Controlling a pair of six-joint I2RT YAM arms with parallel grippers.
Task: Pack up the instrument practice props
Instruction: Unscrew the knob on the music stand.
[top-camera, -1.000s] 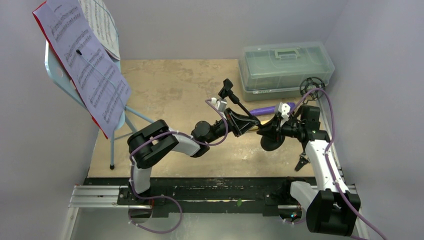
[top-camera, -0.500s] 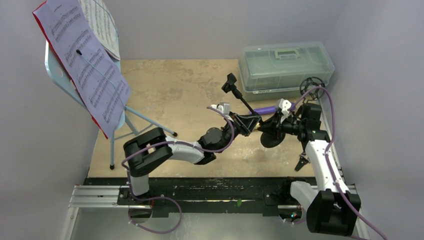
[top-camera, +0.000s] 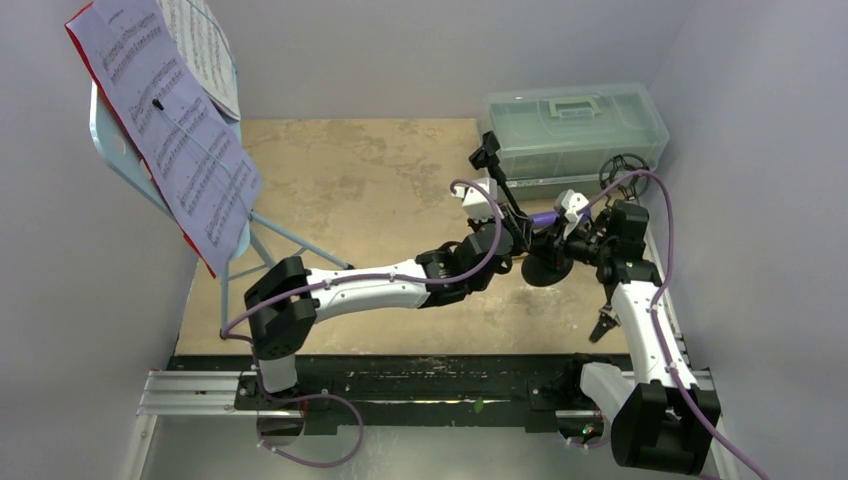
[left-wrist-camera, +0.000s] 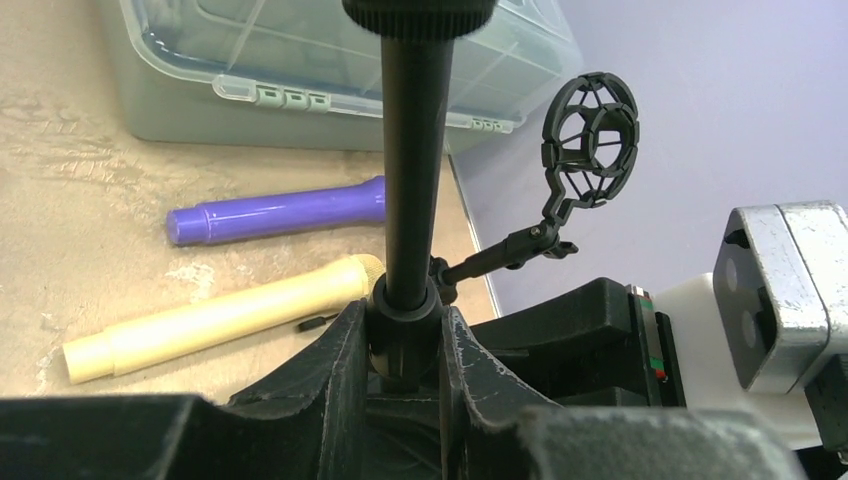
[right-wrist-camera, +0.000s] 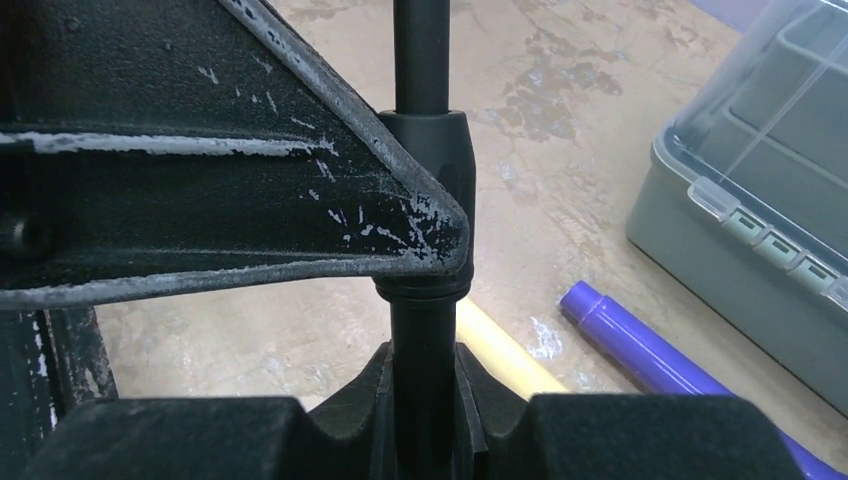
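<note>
Black, smooth, round mic holder rod (left-wrist-camera: 413, 180) is clenched by scuffed left tool (left-wrist-camera: 405, 335) and right tool (right-wrist-camera: 424, 375) alike.

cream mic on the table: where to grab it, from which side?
I'd take the cream microphone on its thick straight barrel, about mid-length, from straight above with the fingers across its long axis. It lies flat on the table, so only its top and flanks are exposed. The purple microphone lies alongside but apart, leaving a gap for one finger.
</note>
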